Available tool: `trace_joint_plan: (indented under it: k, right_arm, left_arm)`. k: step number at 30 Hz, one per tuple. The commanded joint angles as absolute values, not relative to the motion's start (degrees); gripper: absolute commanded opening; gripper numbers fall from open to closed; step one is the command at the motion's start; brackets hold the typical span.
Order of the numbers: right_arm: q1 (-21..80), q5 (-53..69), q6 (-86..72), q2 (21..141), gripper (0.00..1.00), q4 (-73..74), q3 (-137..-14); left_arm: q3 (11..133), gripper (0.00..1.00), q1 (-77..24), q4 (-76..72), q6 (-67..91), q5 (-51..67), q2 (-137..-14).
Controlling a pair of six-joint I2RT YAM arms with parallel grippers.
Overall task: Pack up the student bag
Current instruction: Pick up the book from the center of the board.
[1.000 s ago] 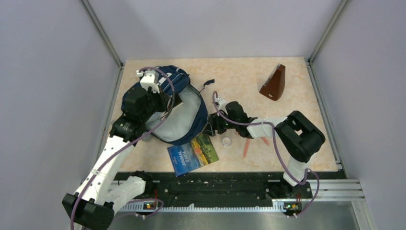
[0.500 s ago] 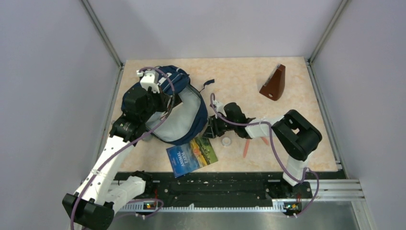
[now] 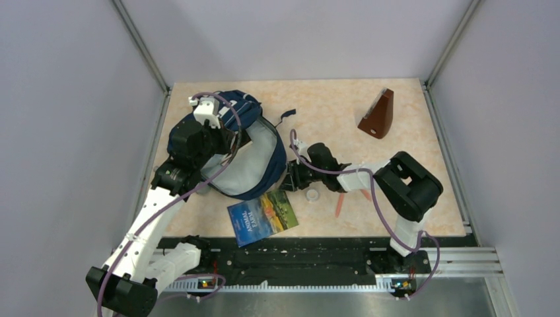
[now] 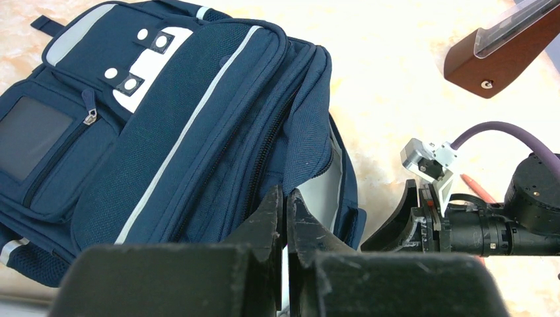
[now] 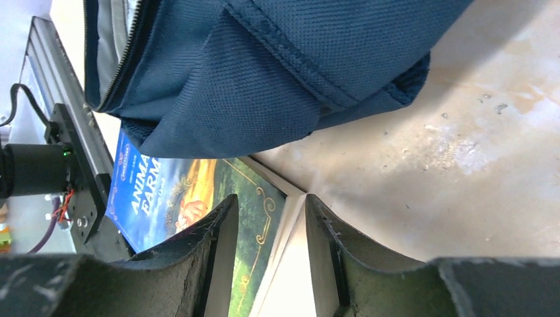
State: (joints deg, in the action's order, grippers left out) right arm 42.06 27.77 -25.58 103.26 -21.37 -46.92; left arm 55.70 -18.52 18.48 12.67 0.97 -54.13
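The student bag [image 3: 261,168], navy with grey lining, lies at the left of the table with its mouth gaping toward the middle. My left gripper [image 4: 286,198] is shut on the fabric rim of that opening and holds it up; the bag's front pockets [image 4: 99,125] show beyond it. A book [image 3: 262,214] with a blue and green cover lies just in front of the bag. My right gripper [image 5: 267,205] reaches in low from the right and is closing on the book's [image 5: 165,191] far corner, under the bag's overhanging edge [image 5: 297,66].
A brown wedge-shaped stand [image 3: 378,113] sits at the back right. Orange pens [image 3: 340,203] and a small clear cap [image 3: 312,195] lie beside the right arm. A black rail [image 3: 297,254] runs along the near table edge. Walls enclose three sides.
The right gripper's jaws have narrowed onto the book's corner, and the book has turned slightly and slid a little left. The left arm and bag have stayed still.
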Motion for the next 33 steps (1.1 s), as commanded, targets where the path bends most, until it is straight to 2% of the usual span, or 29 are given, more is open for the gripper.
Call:
trace_joint_plan:
  k: [1,14,33]
  right_arm:
    - [42.78,23.81,-26.46,101.72,0.42,-24.24,-45.95]
    - [43.72,31.06,-26.42,105.81,0.43,-27.56,-48.55]
    - [45.81,35.13,-31.84,103.43,0.41,-33.16,-46.78]
  left_arm:
    - [56.78,0.00,-18.59,12.04,12.48,0.61,-52.20]
    - [56.78,0.00,-18.62,12.04,12.49,0.53,-52.10]
    - [56.87,0.00,-18.63,12.03,12.48,0.53,-51.50]
